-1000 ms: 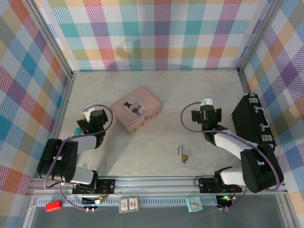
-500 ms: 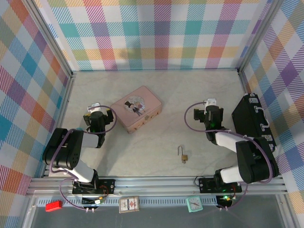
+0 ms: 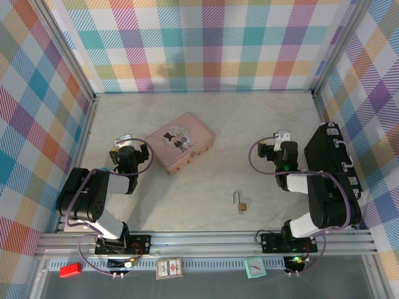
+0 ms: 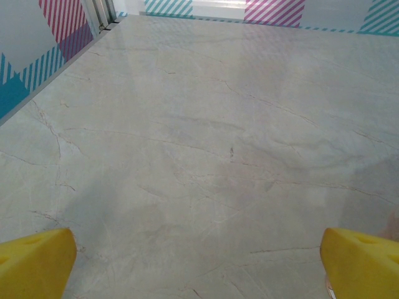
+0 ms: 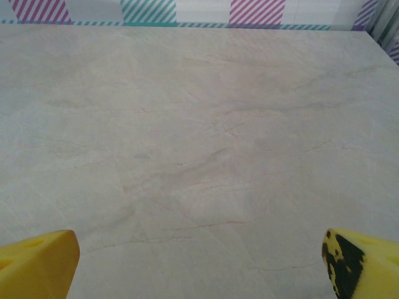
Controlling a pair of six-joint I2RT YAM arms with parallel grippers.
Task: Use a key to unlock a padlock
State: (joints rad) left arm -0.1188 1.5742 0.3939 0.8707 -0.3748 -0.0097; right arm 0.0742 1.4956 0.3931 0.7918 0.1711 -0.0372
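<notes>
Left tool (image 4: 199,268) and right tool (image 5: 199,265) sit released, well apart from the tiny padlock (image 3: 240,204), which may skid if nudged.

- left arm (image 3: 93,199) did most of its moving early on: a second ago its white forearm lay stretched out on a diagonal, now it lies nearly level
- that pulled the left gripper (image 3: 124,151) a bit to the right, closer to the pink tin (image 3: 179,142)
- right gripper (image 3: 285,149) kept sliding right in little steps and now sits just beside the black case (image 3: 327,162)
- right arm (image 3: 327,199) levelled out too, so its forearm isn't slanting across the table anymore
- the purple cable (image 3: 254,156) loop by the right gripper shifted right along with it
</notes>
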